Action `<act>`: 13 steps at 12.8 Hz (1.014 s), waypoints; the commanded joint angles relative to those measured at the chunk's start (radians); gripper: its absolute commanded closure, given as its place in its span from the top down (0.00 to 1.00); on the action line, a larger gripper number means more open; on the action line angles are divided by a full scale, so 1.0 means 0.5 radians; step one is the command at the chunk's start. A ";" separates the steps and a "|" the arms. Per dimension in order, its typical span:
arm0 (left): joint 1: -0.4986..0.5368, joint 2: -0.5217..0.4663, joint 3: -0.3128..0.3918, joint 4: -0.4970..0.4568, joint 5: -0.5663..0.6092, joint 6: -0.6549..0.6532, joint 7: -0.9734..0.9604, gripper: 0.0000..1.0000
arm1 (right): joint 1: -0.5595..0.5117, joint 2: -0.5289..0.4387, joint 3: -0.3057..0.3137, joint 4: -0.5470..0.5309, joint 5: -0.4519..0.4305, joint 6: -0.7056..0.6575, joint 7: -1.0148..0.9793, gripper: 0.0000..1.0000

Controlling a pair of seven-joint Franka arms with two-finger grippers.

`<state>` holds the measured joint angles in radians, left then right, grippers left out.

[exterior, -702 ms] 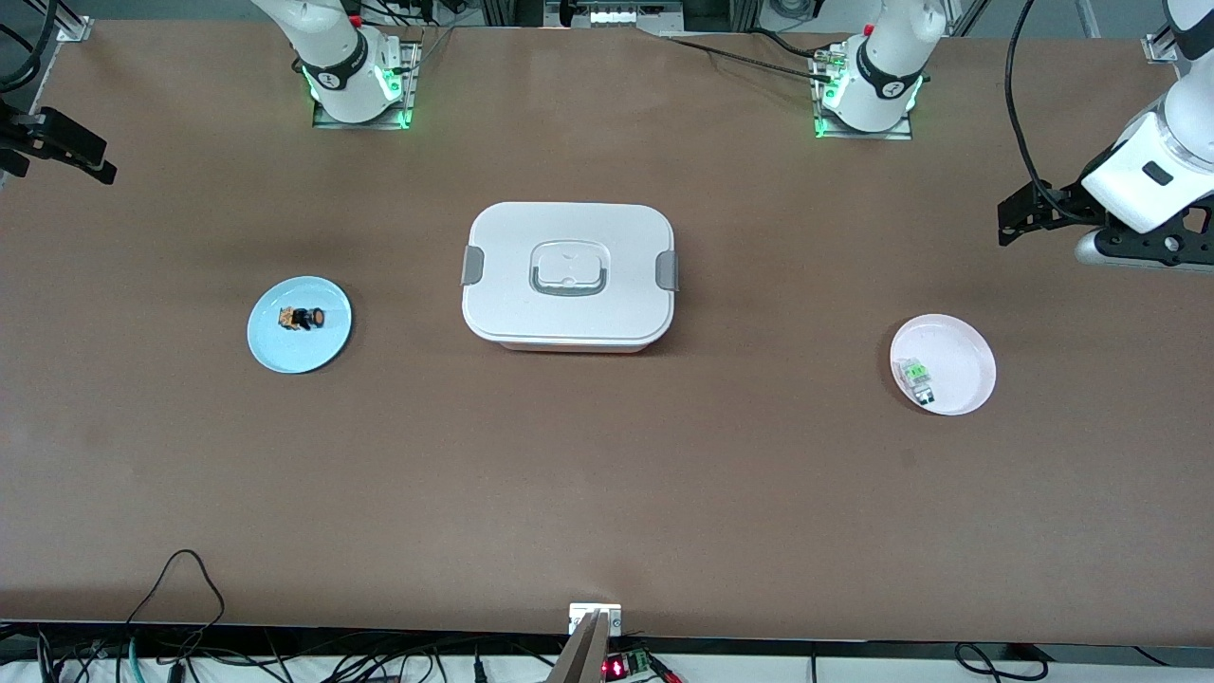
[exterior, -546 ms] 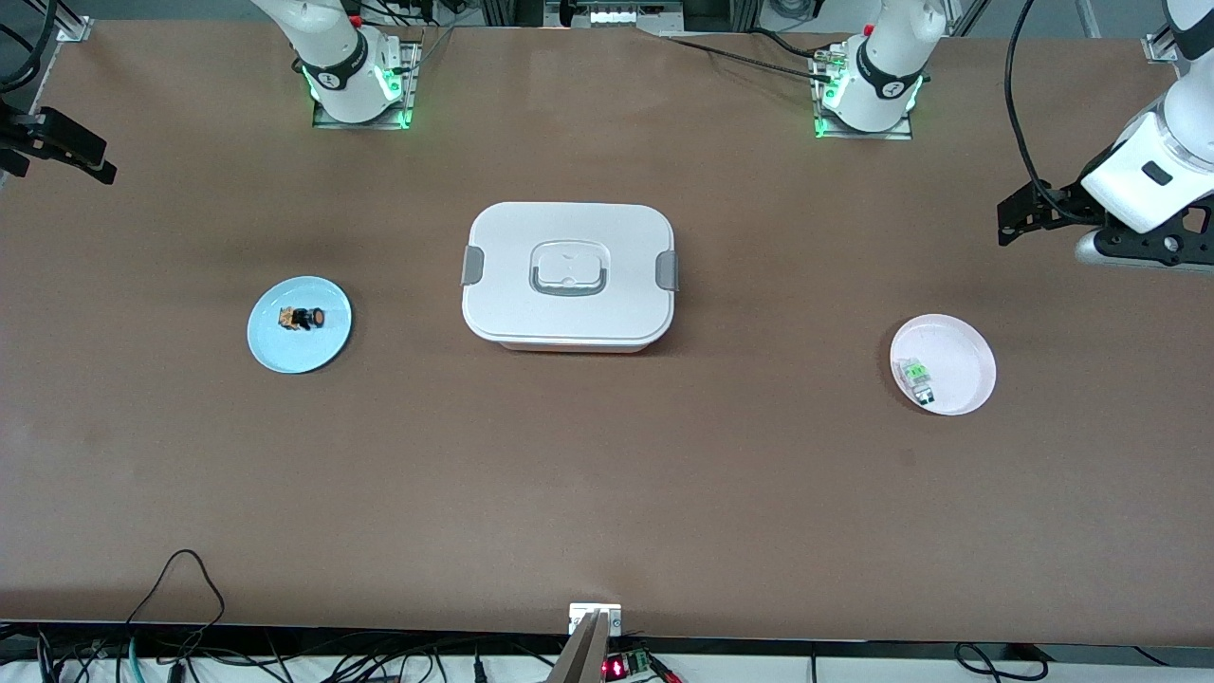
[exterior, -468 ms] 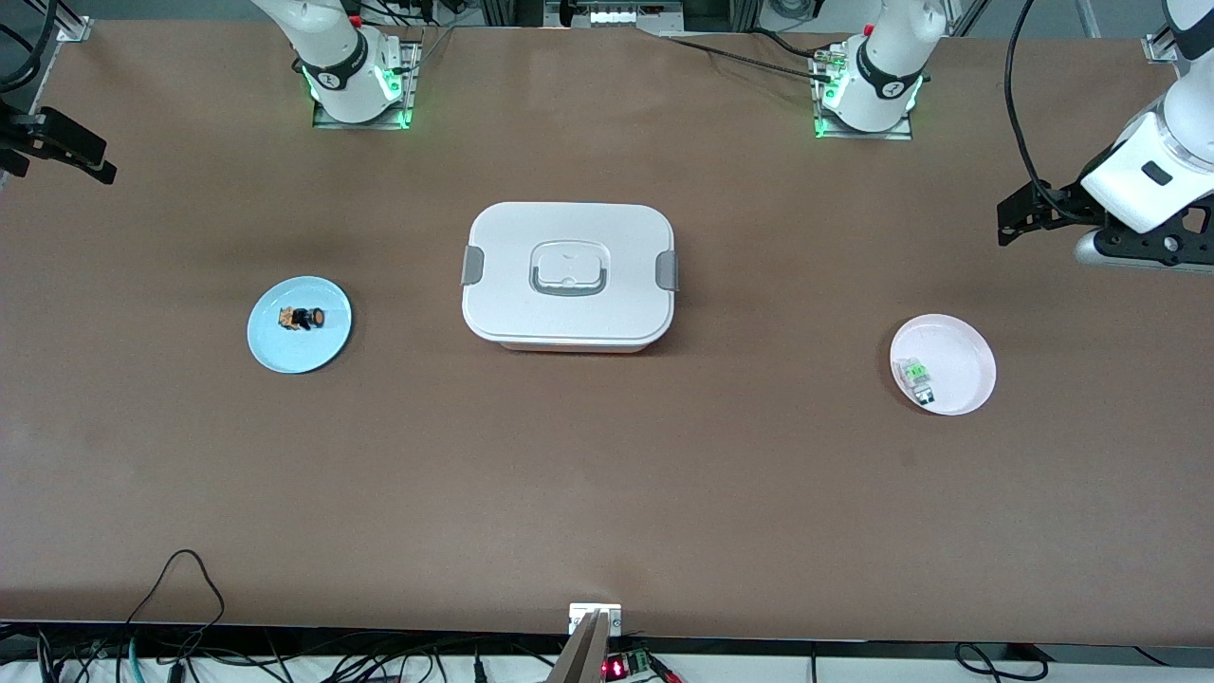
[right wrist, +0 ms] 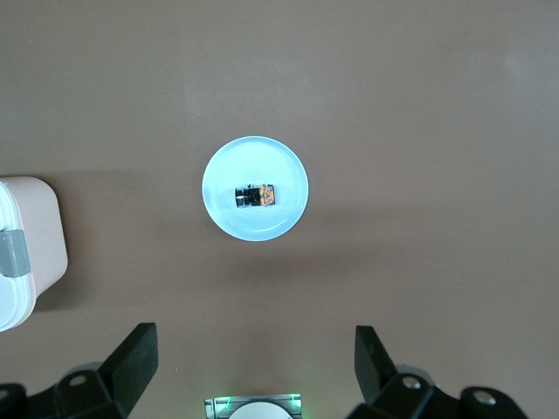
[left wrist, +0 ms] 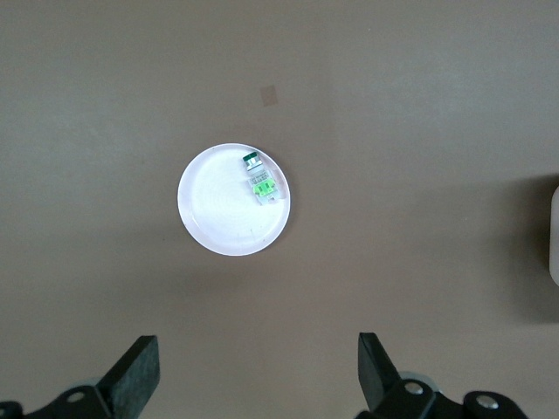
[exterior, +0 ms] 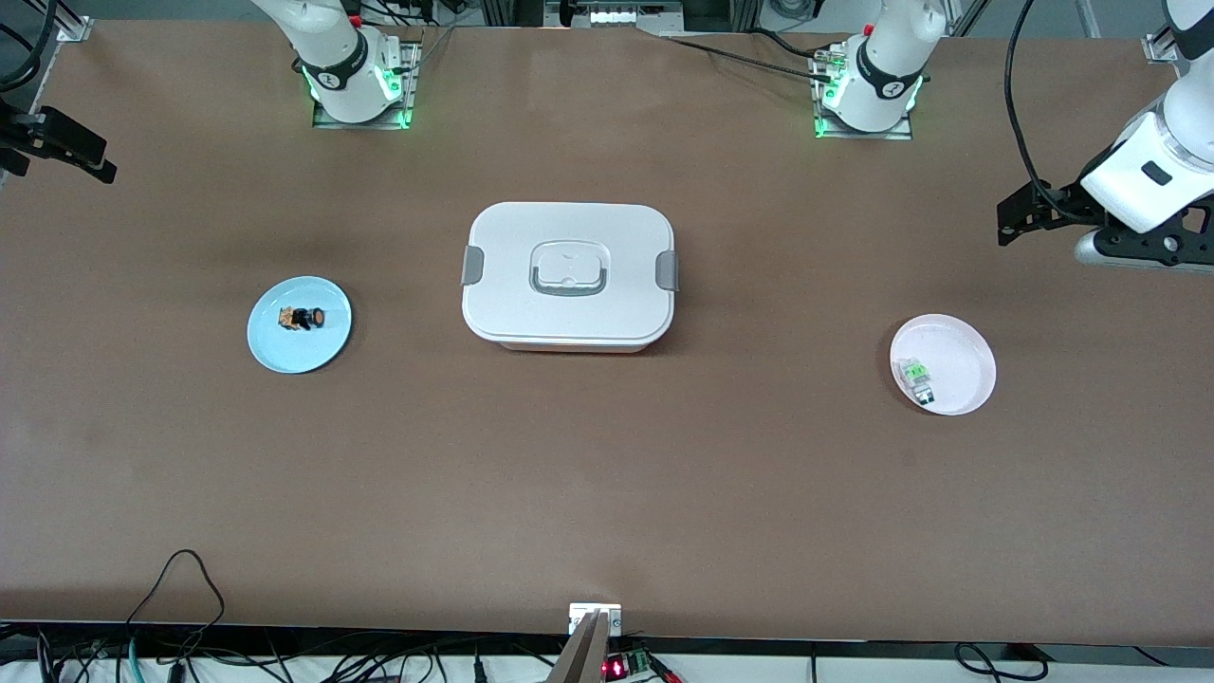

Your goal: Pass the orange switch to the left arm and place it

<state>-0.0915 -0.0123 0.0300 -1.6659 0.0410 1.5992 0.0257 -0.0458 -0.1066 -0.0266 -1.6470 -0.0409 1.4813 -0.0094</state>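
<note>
Toward right arm's end of table, you see right gripper [right wrist: 253, 367] high over blue plate [exterior: 299, 324], fingers [right wrist: 131, 353] spread wide, holding nothing; orange switch [exterior: 302, 318] lies flat on that plate, long axis along table's length, tan end pointing away from box [exterior: 569, 276]; box sits closed at table's middle, well apart from both plates; toward left arm's end, pale pink plate [exterior: 943, 364] carries clear component with green parts [exterior: 917, 376]; left gripper [left wrist: 253, 371] waits high above it, fingers apart, empty.
</note>
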 commanded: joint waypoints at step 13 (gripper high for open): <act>-0.007 -0.012 0.011 0.015 0.028 -0.029 0.007 1.00 | 0.009 0.152 -0.005 0.045 0.079 -0.033 -0.024 1.00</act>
<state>-0.0907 -0.0123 0.0310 -1.6659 0.0410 1.5992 0.0258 -0.0439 -0.0357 -0.0252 -1.6463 -0.0133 1.4779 -0.0094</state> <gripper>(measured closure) 0.000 0.000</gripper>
